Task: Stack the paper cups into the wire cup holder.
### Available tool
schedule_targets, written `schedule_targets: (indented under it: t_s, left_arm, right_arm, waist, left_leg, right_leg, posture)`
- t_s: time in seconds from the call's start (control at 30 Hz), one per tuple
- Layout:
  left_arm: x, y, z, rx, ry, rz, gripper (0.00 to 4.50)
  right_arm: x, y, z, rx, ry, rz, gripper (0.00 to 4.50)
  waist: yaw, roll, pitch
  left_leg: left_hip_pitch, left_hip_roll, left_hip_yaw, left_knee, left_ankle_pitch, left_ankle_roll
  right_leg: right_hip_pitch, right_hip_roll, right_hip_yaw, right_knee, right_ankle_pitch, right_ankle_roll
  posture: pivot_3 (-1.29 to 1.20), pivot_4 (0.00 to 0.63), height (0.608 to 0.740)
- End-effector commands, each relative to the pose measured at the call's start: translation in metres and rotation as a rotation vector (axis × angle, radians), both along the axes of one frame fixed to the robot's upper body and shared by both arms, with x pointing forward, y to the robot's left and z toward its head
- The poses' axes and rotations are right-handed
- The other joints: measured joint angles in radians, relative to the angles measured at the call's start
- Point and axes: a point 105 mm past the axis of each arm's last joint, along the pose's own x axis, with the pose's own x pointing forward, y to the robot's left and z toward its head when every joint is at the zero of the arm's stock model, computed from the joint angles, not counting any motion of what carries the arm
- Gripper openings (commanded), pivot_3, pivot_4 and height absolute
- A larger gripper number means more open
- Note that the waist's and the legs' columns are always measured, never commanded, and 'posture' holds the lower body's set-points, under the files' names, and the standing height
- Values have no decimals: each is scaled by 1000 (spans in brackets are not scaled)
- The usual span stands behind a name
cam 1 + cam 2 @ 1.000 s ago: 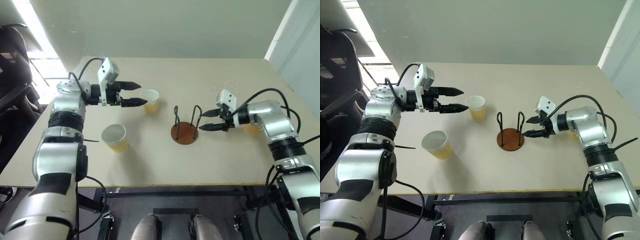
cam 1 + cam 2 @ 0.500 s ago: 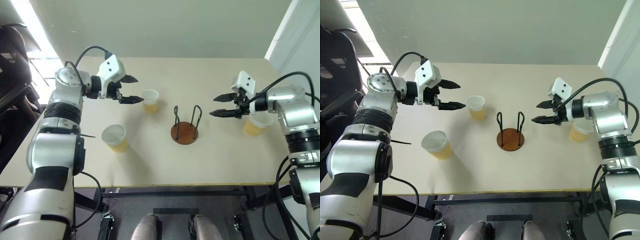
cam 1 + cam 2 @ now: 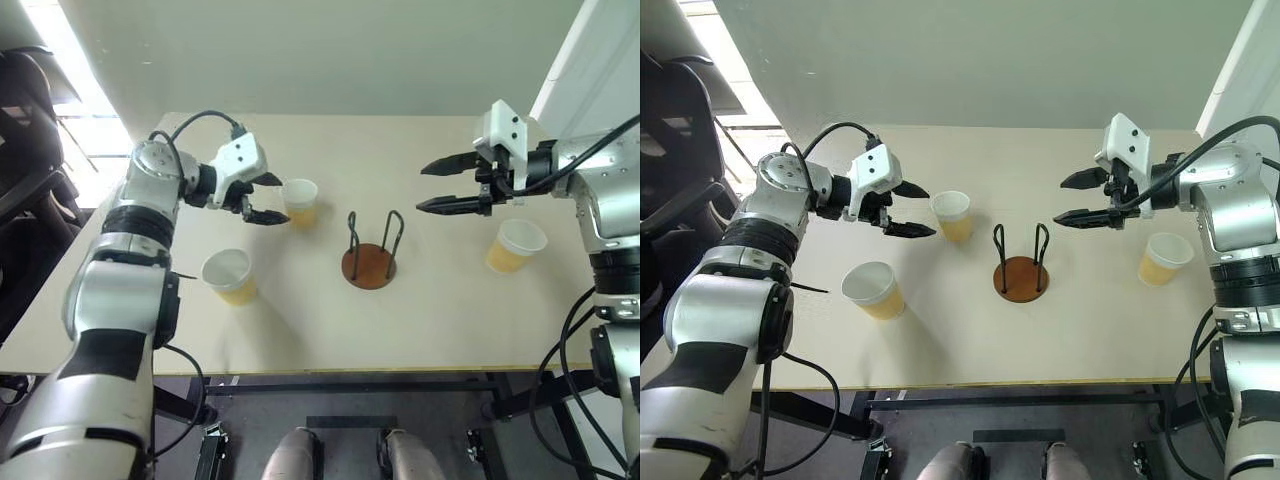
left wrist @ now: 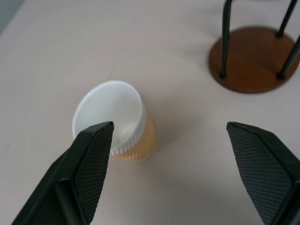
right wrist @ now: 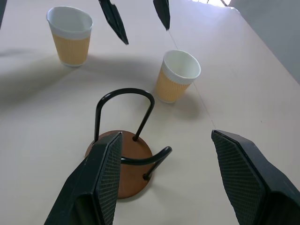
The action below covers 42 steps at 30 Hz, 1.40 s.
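On the beige tabletop [image 3: 420, 320] the left pincer [image 3: 268, 198], fingers spread wide and empty, hovered just beside the middle paper cup [image 3: 299, 201]; a clean grasp, I judged, meant straddling its wall squarely below the rim. The right pincer [image 3: 440, 186], only partly open and empty, hung above the wire cup holder [image 3: 370, 256], possibly blocking the drop. Two more cups, near-left [image 3: 230, 276] and right [image 3: 516, 245], stood well apart.

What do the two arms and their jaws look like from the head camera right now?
Both arms are glossy silver shells with black joint bands and loose black cables. Each wrist carries a white box-shaped block. The left gripper and right gripper have two tapering black jaws with cross-hatched inner faces.
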Motion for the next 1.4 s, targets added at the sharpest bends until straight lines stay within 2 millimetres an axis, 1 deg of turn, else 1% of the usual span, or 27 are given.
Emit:
schedule_targets:
  t_s: [0.03, 0.07, 0.23, 0.33, 0.5, 0.63, 0.67, 0.73, 0.9, 1.07, 1.1, 1.17, 1.4]
  left_arm:
    - [4, -13, 36, 27, -113, -21, 4120]
    - [4, -15, 37, 36, -114, -23, 4120]
    - [13, -14, 36, 202, -186, 26, 4120]
    - [16, -12, 30, 337, -216, 34, 4120]
    - [21, -7, 23, 461, -239, 56, 4120]
    - [22, -9, 17, 461, -233, 61, 4120]
    - [23, -9, 14, 468, -229, 58, 4120]
    - [23, -10, 9, 475, -221, 52, 4120]
    - [25, -17, -2, 478, -212, 47, 4120]
    - [26, -21, -6, 481, -223, 49, 4120]
    - [27, -21, -6, 478, -222, 50, 4120]
    - [26, -21, -8, 478, -217, 49, 4120]
    - [26, -18, -18, 491, -199, 51, 4120]
  right_arm:
    - [-7, -1, 7, -11, -24, 19, 3062]
    - [-8, -1, 7, -14, -21, 19, 3062]
    - [-10, -3, 5, -27, -5, 17, 3062]
    - [-11, -7, 4, -40, 8, 8, 3062]
    - [-12, -11, 5, -52, 16, -1, 3062]
    - [-13, -12, 5, -54, 19, -1, 3062]
    - [-13, -12, 5, -56, 20, -2, 3062]
    - [-13, -12, 4, -58, 21, -2, 3062]
    - [-13, -12, 3, -60, 19, -3, 3062]
    - [-13, -13, 4, -61, 16, -8, 3062]
    - [-13, -13, 4, -61, 15, -10, 3062]
    - [-12, -14, 3, -60, 12, -14, 3062]
    - [-10, -13, 3, -54, 7, -16, 3062]
  waist:
    - [3, 0, 0]
    - [3, 0, 0]
    - [-1, 0, 0]
    - [-3, 0, 0]
    - [-3, -1, 0]
    - [-2, -1, 0]
    - [-2, -1, 0]
    - [0, -1, 0]
    - [3, -1, 0]
    - [4, -1, 0]
    - [3, -1, 0]
    - [3, -1, 0]
    - [3, -1, 0]
  left_leg:
    - [0, -1, 1, 0, 0, 0]
    - [-1, 0, -1, 0, 0, 0]
    - [0, -2, 4, -1, 0, 1]
    - [-1, -1, 4, -1, 0, 1]
    - [-1, 0, 2, 0, -1, 1]
    - [-1, 1, 2, 0, 0, 1]
    - [-2, 0, 2, 0, 0, 1]
    - [-2, 1, 2, 1, 0, 1]
    - [-1, 0, 2, 1, 0, 1]
    - [-1, 0, 3, 2, 0, 1]
    - [-1, 1, 2, 2, 0, 1]
    - [-1, -1, 4, 1, 0, 1]
    - [-1, 1, 3, 3, 0, 1]
  right_leg:
    - [0, 1, 0, 0, 0, 0]
    - [0, -1, 0, 0, 0, 0]
    - [-1, 1, 1, 0, -1, 1]
    - [-2, 1, 1, 0, -1, 1]
    - [-2, 1, 2, 0, -1, 1]
    - [-2, 0, 2, 0, 0, 2]
    - [-2, 2, 3, 0, 0, 2]
    - [-2, 0, 2, 0, 0, 2]
    - [-2, 1, 2, 0, 0, 2]
    - [-2, 3, 3, 1, 0, 2]
    - [-2, 1, 2, 1, 0, 3]
    - [-2, 4, 1, 1, 0, 3]
    - [-2, 3, 3, 1, 1, 3]
  posture:
    - [0, 150, 740]
    - [0, 150, 740]
    - [0, 150, 740]
    - [0, 150, 740]
    - [0, 150, 740]
    - [0, 150, 740]
    - [0, 150, 740]
    - [0, 150, 740]
    - [0, 150, 740]
    - [0, 150, 740]
    - [0, 150, 740]
    - [0, 150, 740]
    - [0, 150, 740]
